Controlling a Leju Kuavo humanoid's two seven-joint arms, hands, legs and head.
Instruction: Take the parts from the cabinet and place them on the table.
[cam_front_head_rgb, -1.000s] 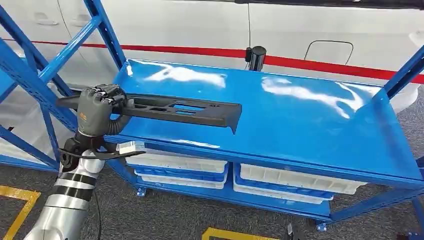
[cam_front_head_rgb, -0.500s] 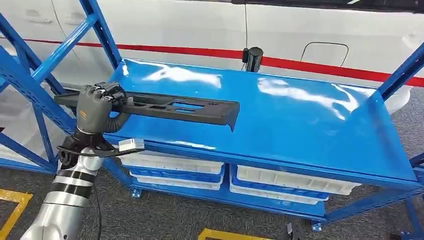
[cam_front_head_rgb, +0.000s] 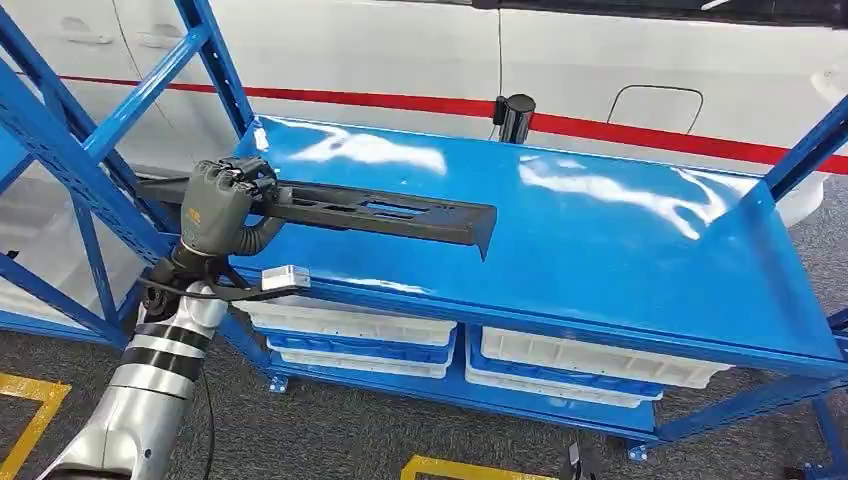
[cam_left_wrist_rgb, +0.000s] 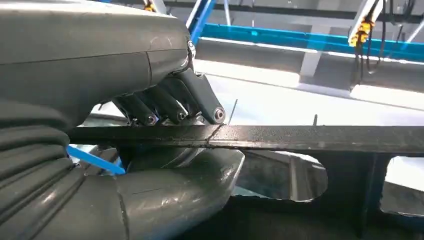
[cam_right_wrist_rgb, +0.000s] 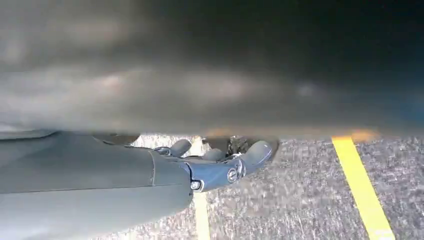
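Thumb (cam_left_wrist_rgb: 200, 175) under black part (cam_left_wrist_rgb: 320, 137) appears from left wrist camera.

1. The left robot hand (cam_front_head_rgb: 213, 205) is dark grey with a small orange marking on its back and darker fingers (cam_left_wrist_rgb: 165, 102) tipped by round silver screws.
2. A ribbed grey cover sits at its wrist, above a black bracket carrying a small white block.
3. The left forearm is silver with black bands.
4. The right robot hand (cam_right_wrist_rgb: 210, 167) is grey, with a metallic knuckle piece bearing screws.
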